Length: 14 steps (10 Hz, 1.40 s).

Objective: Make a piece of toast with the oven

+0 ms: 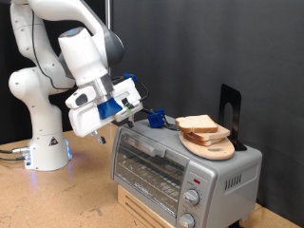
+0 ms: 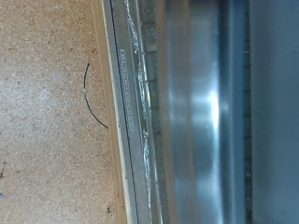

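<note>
Exterior view first: your white arm's two-finger gripper point(image 1: 126, 116) hangs just above the exterior view's left end of the small silver countertop toaster oven point(image 1: 180, 169), close to the handle bar along the top of its glass door. The fingertips show below the hand's own body, the claw stands wide open, and nothing shows between the fingers. The flat pale slices of white bread with their tan crusts lie stacked on a round light wooden board point(image 1: 211, 144) on the oven's roof, towards the exterior view's right, well apart from the gripper. The door looks closed, with the wire rack visible behind the glass.

Wrist view: you look along the brushed-metal door edge and the glass of the oven point(image 2: 177, 112), with the speckled tabletop point(image 2: 47, 112) beside it — no fingers and no bread appear.

Judging by its look, the bread is light, soft and easily crushed — take it by opposite crust edges with a gentle squeeze. The handle bar is stiff, smooth metal and likely slippery.
</note>
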Motion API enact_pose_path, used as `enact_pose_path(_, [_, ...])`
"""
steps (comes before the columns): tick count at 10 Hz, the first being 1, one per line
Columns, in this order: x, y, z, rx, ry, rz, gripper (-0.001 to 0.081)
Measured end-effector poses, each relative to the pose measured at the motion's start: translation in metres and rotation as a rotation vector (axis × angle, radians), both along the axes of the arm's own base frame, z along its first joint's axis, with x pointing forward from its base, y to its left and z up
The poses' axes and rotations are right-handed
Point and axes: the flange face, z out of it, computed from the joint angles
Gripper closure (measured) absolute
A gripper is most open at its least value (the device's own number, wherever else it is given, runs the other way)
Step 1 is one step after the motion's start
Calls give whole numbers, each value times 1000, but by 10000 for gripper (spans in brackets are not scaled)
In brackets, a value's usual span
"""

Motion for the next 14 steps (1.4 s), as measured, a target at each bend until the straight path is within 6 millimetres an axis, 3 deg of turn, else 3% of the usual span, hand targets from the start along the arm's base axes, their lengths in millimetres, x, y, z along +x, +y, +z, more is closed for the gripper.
enact_pose_path(5, [4, -10, -15, -24, 9, -18, -2])
enact_pose_path(8, [12, -31, -22, -70, 1, -66, -2])
enact_pose_path(14, [22, -67, -60, -138, 23, -84, -2])
